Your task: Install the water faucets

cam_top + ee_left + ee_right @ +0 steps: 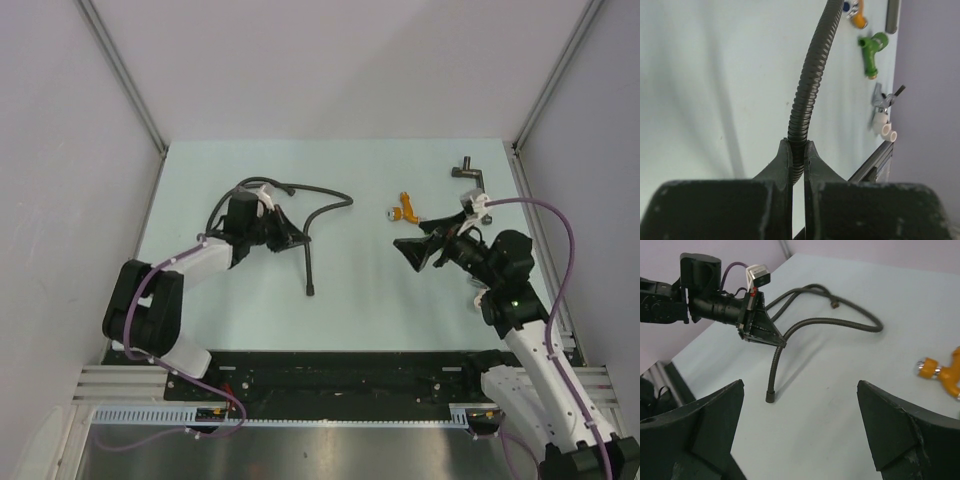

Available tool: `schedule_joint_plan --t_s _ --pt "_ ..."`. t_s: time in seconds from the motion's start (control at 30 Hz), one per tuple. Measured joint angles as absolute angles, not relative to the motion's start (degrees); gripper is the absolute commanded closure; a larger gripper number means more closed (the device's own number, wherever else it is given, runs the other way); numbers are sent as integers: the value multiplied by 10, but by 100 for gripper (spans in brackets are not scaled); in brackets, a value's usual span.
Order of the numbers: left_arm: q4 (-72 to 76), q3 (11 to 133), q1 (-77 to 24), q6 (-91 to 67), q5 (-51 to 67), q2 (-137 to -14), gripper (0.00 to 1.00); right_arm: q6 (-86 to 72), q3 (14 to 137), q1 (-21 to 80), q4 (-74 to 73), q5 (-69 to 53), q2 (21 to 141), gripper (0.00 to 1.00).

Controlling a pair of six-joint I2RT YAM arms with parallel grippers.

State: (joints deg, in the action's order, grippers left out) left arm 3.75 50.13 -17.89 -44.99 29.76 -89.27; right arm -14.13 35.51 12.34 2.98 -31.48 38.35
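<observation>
The orange faucet [405,210] lies on the table right of centre; it also shows in the left wrist view [858,18] and the right wrist view [941,373]. The green faucet [873,48] lies close to it; in the top view my right arm hides it. My left gripper [298,240] is shut on the long black hose [810,85], gripping it between both fingers [784,157]. My right gripper [412,255] is open and empty, hovering high over bare table just near of the orange faucet, its jaws wide apart [800,410].
The hose [322,210] loops across the left-centre of the table, with its free end [770,397] standing on the surface. A grey metal fitting [470,172] lies at the far right. A small white and silver fitting [883,120] sits by the frame rail. Walls enclose the table.
</observation>
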Motion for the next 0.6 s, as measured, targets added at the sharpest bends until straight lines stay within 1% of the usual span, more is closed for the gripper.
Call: schedule_joint_plan --t_s 0.1,0.2,0.3,0.33,0.47,0.57,0.6 --pt "63 440 -187 -460 287 -865 100 -149 355 151 38 -343 435 0" --pt "102 404 -199 -475 273 -854 100 -151 356 194 49 -356 506 0" --pt "152 370 -221 -503 266 -857 100 -146 356 258 46 -329 580 0" --pt "172 358 -230 -517 267 -863 100 -138 356 293 45 -312 606 0" --pt "216 342 -247 -555 268 -889 100 -116 356 388 57 -271 669 0" --pt "237 336 -250 -569 253 -891 94 -106 356 427 72 -240 718 1" --pt "242 334 -250 -570 244 -891 88 -103 356 441 81 -228 736 2"
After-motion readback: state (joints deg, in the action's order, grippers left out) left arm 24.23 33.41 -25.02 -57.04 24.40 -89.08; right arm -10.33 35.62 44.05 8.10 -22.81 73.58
